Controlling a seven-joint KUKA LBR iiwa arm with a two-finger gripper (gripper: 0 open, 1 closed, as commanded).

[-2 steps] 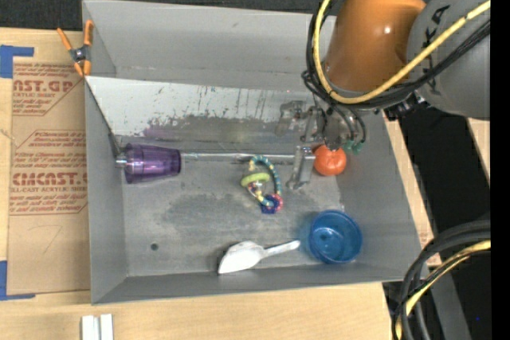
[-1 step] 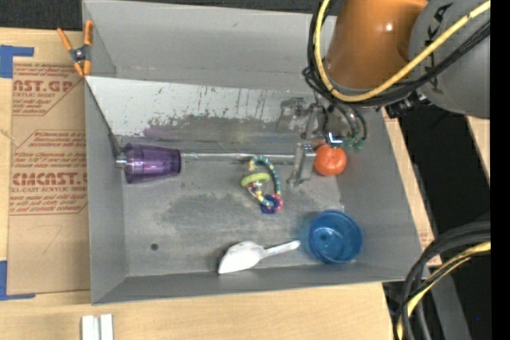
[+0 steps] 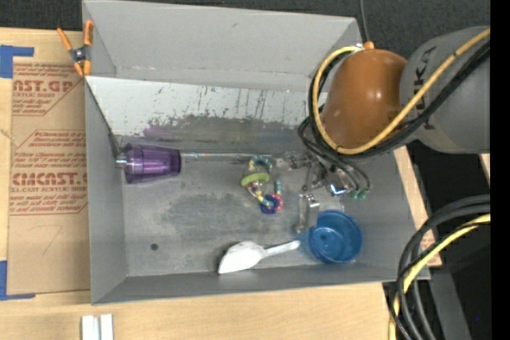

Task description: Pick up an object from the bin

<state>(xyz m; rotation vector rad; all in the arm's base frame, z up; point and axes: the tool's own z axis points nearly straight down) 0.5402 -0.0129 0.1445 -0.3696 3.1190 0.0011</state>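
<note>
Things are lying thinly across the floor of the bin (image 3: 215,44) while I am reaching in from its right side. My gripper (image 3: 307,211) is hanging low near the front right corner, just beside the left rim of a blue bowl (image 3: 336,241), which is sitting upright against the front edge. Whether I am touching that rim I cannot tell. How far my jaws are standing apart, or whether they are holding anything, I cannot tell either. A white spoon (image 3: 247,255) is lying along the front edge, left of the bowl, with its handle pointing toward it. A small many-coloured toy (image 3: 263,189) is resting mid-floor, near my gripper's left. A purple cup (image 3: 150,163) is lying on its side by the left wall, well apart from me. My orange cover (image 3: 362,99) is looming over the right wall.
</note>
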